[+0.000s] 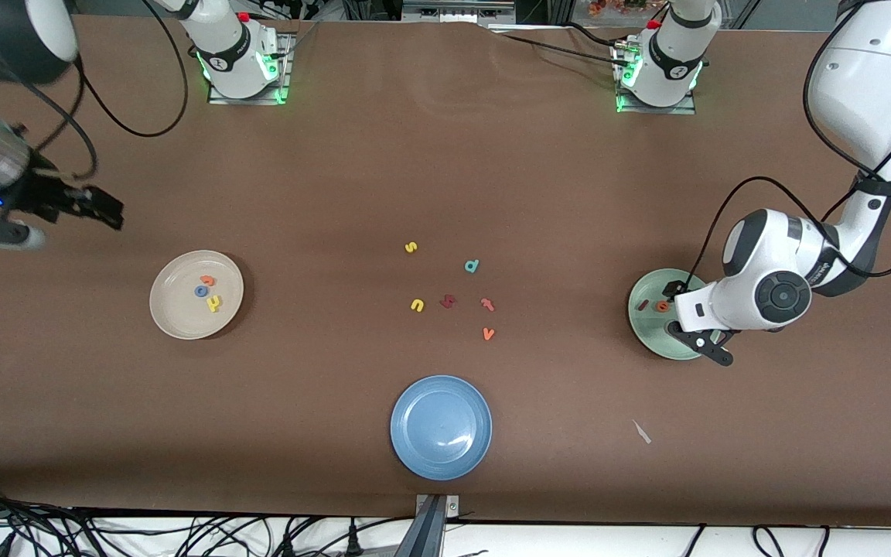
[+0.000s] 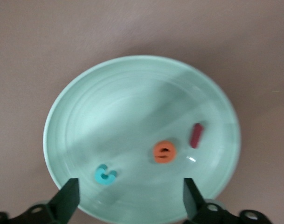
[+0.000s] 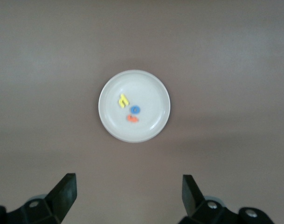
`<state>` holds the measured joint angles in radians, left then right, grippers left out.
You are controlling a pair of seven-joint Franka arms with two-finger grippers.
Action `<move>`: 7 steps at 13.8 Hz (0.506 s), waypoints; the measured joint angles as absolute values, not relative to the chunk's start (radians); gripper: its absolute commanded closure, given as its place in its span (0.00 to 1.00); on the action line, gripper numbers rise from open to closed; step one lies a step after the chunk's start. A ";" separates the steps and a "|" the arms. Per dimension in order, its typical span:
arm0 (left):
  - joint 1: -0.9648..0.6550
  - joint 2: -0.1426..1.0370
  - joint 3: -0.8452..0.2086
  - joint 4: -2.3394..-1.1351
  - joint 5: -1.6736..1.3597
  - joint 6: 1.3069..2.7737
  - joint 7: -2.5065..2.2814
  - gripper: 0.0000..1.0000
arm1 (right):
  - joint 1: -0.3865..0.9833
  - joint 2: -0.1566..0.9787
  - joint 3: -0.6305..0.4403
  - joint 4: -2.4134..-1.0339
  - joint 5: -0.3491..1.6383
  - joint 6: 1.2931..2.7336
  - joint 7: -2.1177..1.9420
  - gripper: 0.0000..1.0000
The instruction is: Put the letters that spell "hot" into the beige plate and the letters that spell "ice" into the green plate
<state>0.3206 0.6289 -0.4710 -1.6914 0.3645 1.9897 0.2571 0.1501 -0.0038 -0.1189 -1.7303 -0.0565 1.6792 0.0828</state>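
Observation:
The beige plate (image 1: 175, 317) lies toward the right arm's end of the table and holds the orange "t" (image 1: 206, 280), blue "o" (image 1: 200, 291) and yellow "h" (image 1: 214, 303). My right gripper (image 1: 82, 205) hangs open and empty, high over bare table off that plate; its wrist view shows the plate (image 3: 151, 93) with "h" (image 3: 123, 100), "o" (image 3: 135, 109), "t" (image 3: 132, 118) beyond the fingers (image 3: 128, 193). The green plate (image 1: 646, 329) holds the dark red "i" (image 2: 196, 135), orange "e" (image 2: 164, 151) and teal "c" (image 2: 105, 174). Just above it my left gripper (image 2: 131, 196) is open with nothing between its fingers, and it hides the "c" in the front view.
A blue plate (image 1: 441, 427) sits near the front camera. Loose letters lie mid-table: yellow "s" (image 1: 411, 247), teal "d" (image 1: 472, 266), yellow "u" (image 1: 417, 305), a dark red letter (image 1: 448, 301), a pinkish-red "t" (image 1: 487, 304), orange "v" (image 1: 489, 333). A small pale scrap (image 1: 641, 432) lies nearer the camera.

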 measured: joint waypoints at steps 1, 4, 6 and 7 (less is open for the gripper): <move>0.320 0.619 -0.487 -1.655 0.342 1.926 0.255 0.00 | 0.151 -0.022 -0.116 -1.730 -0.055 1.613 0.071 0.00; 0.316 0.594 -0.504 -1.528 0.277 1.755 0.255 0.00 | 0.151 -0.040 -0.106 -1.730 -0.056 1.489 0.067 0.00; 0.316 0.585 -0.529 -1.439 0.271 1.644 0.255 0.00 | 0.149 -0.040 -0.110 -1.730 -0.049 1.468 0.066 0.00; 0.316 0.581 -0.548 -1.392 0.271 1.587 0.255 0.00 | 0.149 -0.040 -0.121 -1.730 -0.032 1.463 0.066 0.00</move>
<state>0.3157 0.5806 -0.5476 -1.3919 0.2707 1.5867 0.2548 0.1489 -0.0396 -0.1213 -1.7305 -0.0319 1.4635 0.0664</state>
